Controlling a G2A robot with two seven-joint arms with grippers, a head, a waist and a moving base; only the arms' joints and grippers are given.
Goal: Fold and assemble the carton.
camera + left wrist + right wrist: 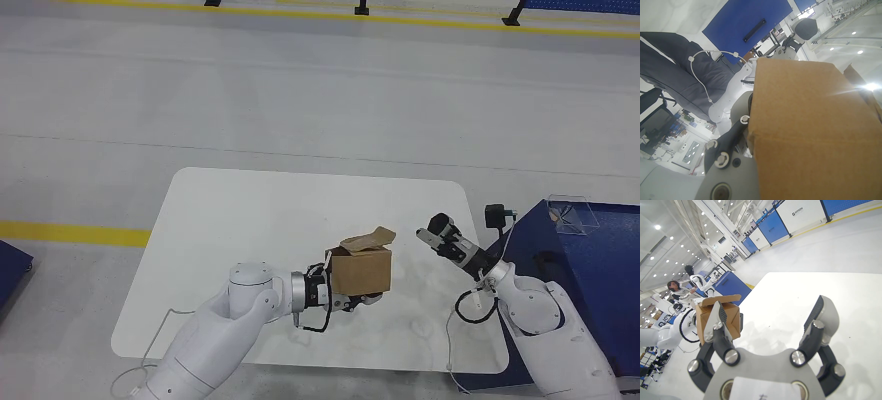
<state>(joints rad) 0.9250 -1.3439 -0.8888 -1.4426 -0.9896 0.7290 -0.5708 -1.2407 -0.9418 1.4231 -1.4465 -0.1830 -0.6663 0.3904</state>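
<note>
One brown cardboard carton (360, 270) formed, top flap (368, 240) unclosed.
Left jaws pinch it in the air above the surface; right jaws spread.

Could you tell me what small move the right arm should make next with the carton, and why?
Probably bring the right gripper over to press down the raised top flap of the brown cardboard carton. The left gripper holds the carton at its side, the flap stands half open, and the right jaws are open and apart from it.
</note>
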